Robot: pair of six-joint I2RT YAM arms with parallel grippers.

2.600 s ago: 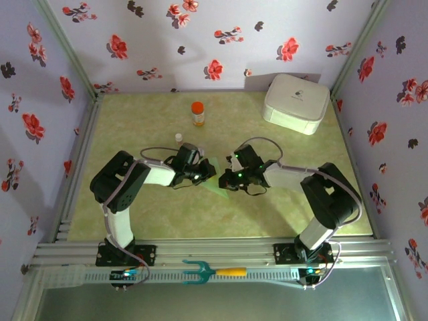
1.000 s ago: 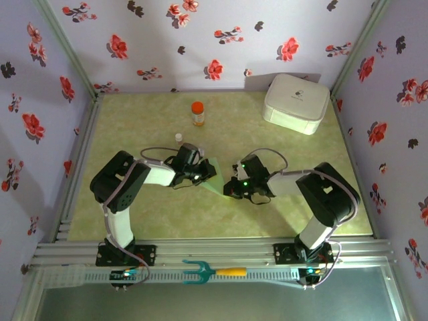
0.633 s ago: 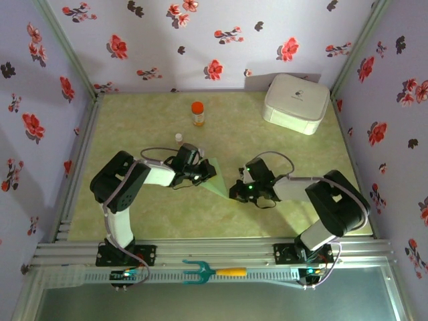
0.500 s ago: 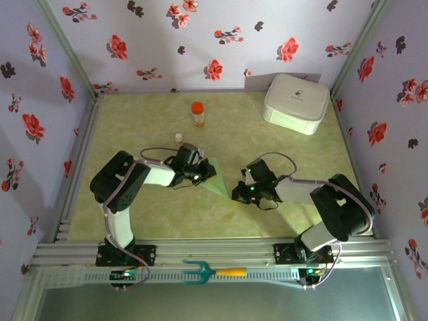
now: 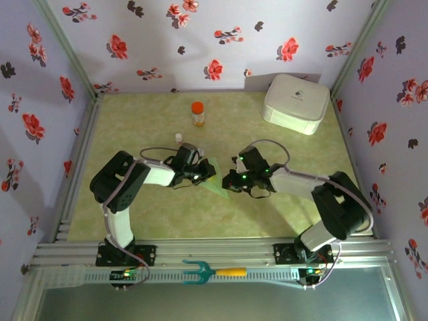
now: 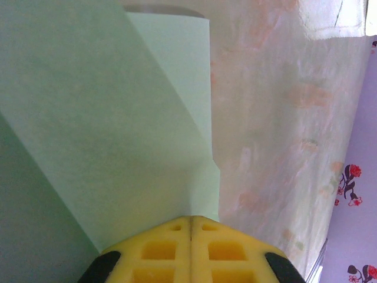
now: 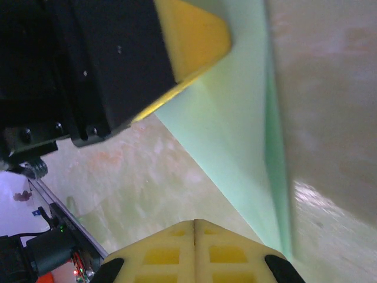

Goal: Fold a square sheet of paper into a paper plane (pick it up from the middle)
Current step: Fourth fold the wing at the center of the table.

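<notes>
At centre, paper (image 6: 118, 130) — between left claw (image 6: 191, 227), right claw (image 7: 194, 227)

I see both arms folded low and reaching inward, the left pincer (image 5: 208, 171) and right pincer (image 5: 228, 180) facing each other, close together, each with yellow fingers (image 6: 160, 252) pressed closed.

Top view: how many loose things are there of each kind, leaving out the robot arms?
Folded green paper: 1
Orange-capped bottle: 1
Small white object: 1
White box: 1
Teal fork tool: 1
Total: 5
</notes>
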